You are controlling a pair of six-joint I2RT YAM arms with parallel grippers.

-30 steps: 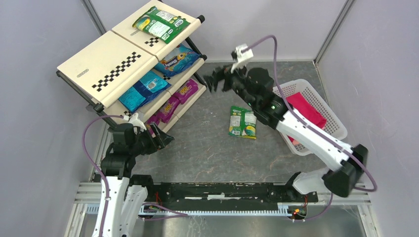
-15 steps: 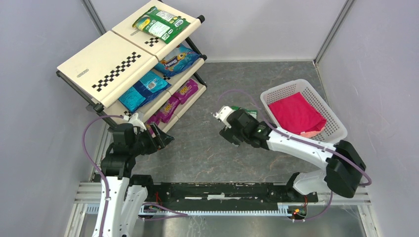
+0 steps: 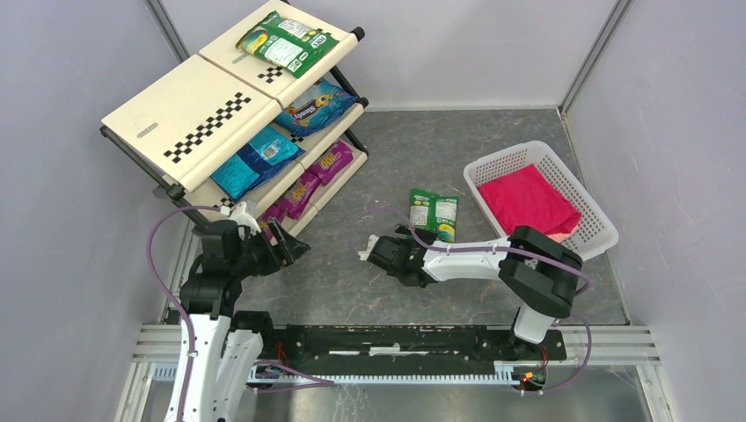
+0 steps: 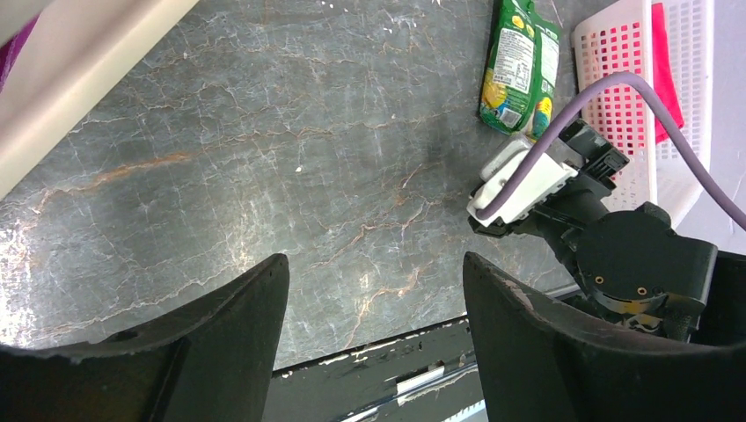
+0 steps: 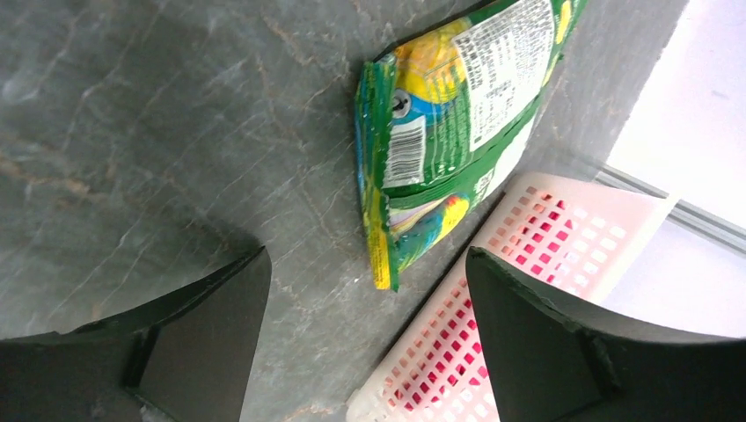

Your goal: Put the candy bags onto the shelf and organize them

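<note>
The shelf (image 3: pixel 189 119) stands at the back left. It holds a green candy bag (image 3: pixel 286 41) on the top tier, blue bags (image 3: pixel 255 161) on the middle tier and magenta bags (image 3: pixel 312 180) on the lowest. One green-yellow candy bag (image 3: pixel 433 215) lies flat on the floor; it also shows in the right wrist view (image 5: pixel 457 114) and the left wrist view (image 4: pixel 519 61). My right gripper (image 3: pixel 403 246) is low over the floor just short of this bag, open and empty (image 5: pixel 365 255). My left gripper (image 3: pixel 295 249) hangs by the shelf's near corner, open and empty (image 4: pixel 374 257).
A white lattice basket (image 3: pixel 493 158) with a pink-red folded cloth (image 3: pixel 528 200) stands right of the floor bag; its wall (image 5: pixel 545 264) is close to my right finger. The shelf's cream edge (image 4: pixel 70 79) is left of my left gripper. Grey walls surround the floor.
My right arm has swung down from near the shelf and folded low, its gripper now facing the floor bag. The left arm and the bags have not moved.
</note>
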